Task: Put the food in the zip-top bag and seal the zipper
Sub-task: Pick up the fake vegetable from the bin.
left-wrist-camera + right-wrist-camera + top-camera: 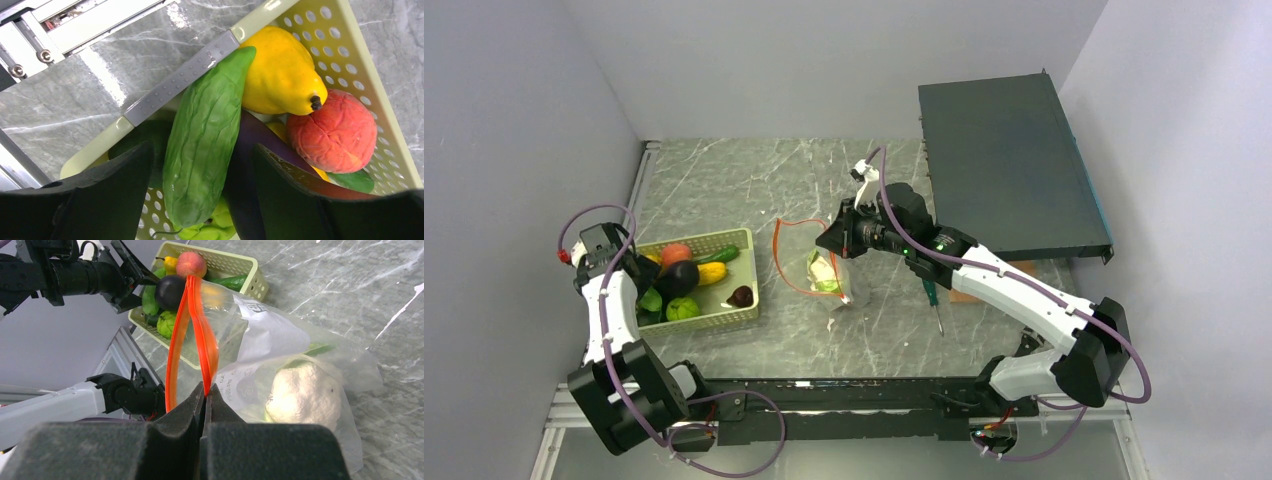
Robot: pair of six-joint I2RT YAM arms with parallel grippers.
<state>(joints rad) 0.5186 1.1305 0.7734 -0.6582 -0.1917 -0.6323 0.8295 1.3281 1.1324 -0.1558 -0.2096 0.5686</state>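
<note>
Right pincer (pixel 205 390), fully closed, grips the red-orange zipper (pixel 175 345) of the clear bag (pixel 280 335), which stands mid-desk (pixel 754 180) with one whitish food piece (pixel 305 395) inside. Left pincer (pixel 200 152), jaws apart, straddles a green cucumber (pixel 205 125) in the basket (pixel 345 30).

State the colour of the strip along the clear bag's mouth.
The zipper is red-orange, clearest in the right wrist view.

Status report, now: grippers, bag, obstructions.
Left gripper open, straddling green cucumber in basket. Right gripper shut on zipper, zip-top bag mouth agape. One whitish food piece inside, unsealed. Screwdriver right of bag, away from mouth.
</note>
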